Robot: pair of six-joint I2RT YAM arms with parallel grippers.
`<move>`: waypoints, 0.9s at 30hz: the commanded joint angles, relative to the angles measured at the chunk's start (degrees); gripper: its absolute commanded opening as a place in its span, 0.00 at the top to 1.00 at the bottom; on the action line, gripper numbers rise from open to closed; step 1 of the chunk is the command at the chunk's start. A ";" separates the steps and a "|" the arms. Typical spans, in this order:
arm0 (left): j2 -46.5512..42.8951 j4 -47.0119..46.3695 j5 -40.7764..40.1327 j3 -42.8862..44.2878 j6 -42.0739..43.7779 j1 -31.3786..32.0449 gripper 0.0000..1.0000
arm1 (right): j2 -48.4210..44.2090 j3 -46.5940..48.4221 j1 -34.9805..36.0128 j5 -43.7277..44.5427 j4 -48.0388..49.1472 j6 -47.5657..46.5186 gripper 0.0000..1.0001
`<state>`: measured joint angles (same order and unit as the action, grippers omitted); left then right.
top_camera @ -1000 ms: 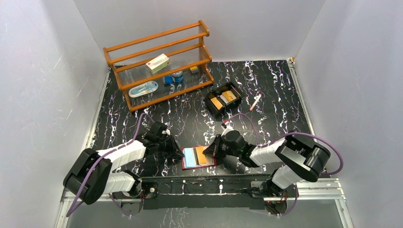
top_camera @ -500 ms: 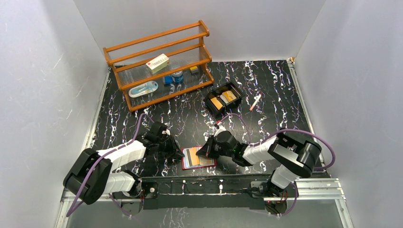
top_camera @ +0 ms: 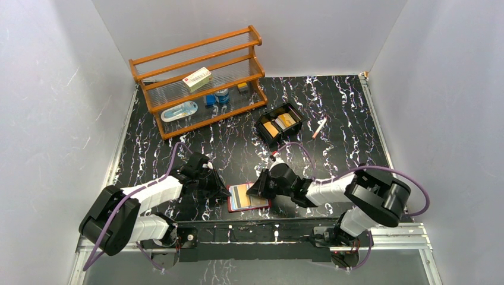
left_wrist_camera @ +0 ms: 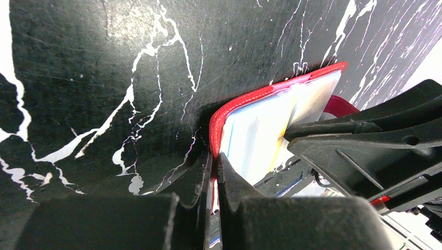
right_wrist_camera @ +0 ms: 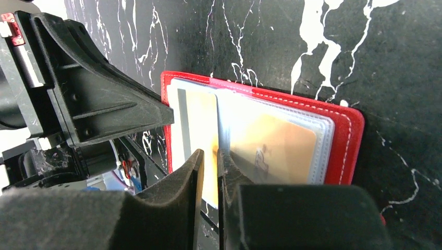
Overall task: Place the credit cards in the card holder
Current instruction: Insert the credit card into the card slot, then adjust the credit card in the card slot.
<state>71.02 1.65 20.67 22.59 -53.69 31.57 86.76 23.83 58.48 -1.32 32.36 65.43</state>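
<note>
Looking across the black marbled table (top_camera: 333, 113), you find the card holder (right_wrist_camera: 346, 140) lying open near its front edge. Your left gripper (left_wrist_camera: 213, 156) is clenched on the red rim. Your right gripper (right_wrist_camera: 210, 153) sits at the gold card (right_wrist_camera: 200, 120), beside the orange card (right_wrist_camera: 276, 151), with its jaws barely apart. It is not gripping anything.

text: none legible | box (top_camera: 197, 78) label: too small | orange card (right_wrist_camera: 271, 148) mark: blurred

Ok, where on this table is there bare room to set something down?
Bare table right of the pen, out to the side rail; also the strip between wooden rack, black tray and card holder. Crowded near edge: left hand and right hand meet there.
</note>
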 commanded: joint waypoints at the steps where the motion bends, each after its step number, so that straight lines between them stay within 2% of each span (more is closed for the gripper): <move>1: -0.33 2.92 -1.38 -1.68 0.52 0.07 1.00 | -4.06 1.25 0.40 2.61 -4.00 -0.52 0.77; 14: -0.67 2.83 -1.07 -1.69 0.55 0.02 1.00 | 1.82 5.34 0.64 -2.25 -2.30 -2.14 0.68; 20: -0.57 2.91 -1.09 -1.37 0.68 0.06 1.00 | 1.45 6.56 1.37 -2.32 -3.16 -3.66 0.84; 23: -0.37 2.92 -0.99 -1.15 0.77 0.04 1.00 | 1.57 6.81 1.46 -2.33 -4.84 -3.61 0.85; 25: -0.23 2.92 -0.98 -1.08 0.86 0.01 1.00 | 1.63 7.64 1.46 -2.13 -7.08 -4.09 0.82; 27: -0.35 3.13 -0.98 -1.06 1.00 0.07 1.00 | 0.71 9.08 1.46 -0.97 -10.81 -6.21 0.75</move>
<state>70.61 1.34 20.71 22.22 -53.78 31.57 88.44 28.82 59.07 -2.98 25.36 62.35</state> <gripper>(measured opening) 0.019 0.198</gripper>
